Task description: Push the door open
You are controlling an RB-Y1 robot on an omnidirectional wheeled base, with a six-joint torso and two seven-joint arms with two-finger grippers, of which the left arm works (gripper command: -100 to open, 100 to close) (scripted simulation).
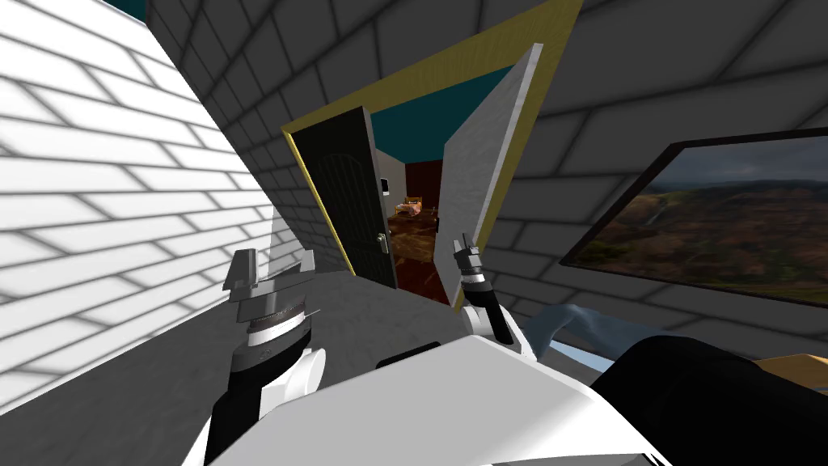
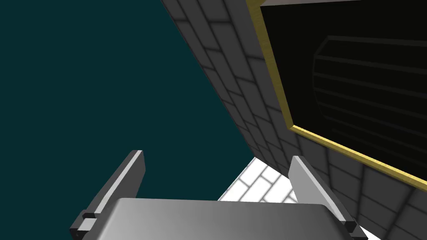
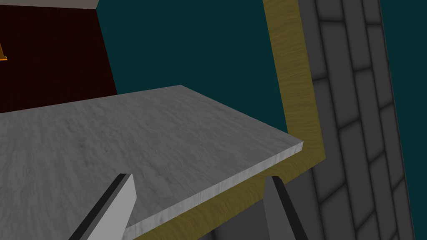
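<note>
A double door stands in a yellow frame (image 1: 453,61). Its black leaf (image 1: 352,194) sits in the frame and carries a small handle (image 1: 382,240). The grey leaf (image 1: 485,162) is swung partway inward, leaving a gap between the two. My right gripper (image 1: 462,247) is open at the grey leaf's lower part. In the right wrist view its fingers straddle the grey leaf's (image 3: 125,133) edge next to the frame (image 3: 292,83), gripper (image 3: 200,176). I cannot tell whether they touch it. My left gripper (image 1: 273,263) hangs open and empty left of the black leaf (image 2: 367,83), gripper (image 2: 215,155).
A white brick wall (image 1: 105,202) runs close along my left. Grey brick wall surrounds the doorway. A framed landscape view (image 1: 711,218) is on the right wall. Through the gap shows a dark red room with a bed-like thing (image 1: 408,209).
</note>
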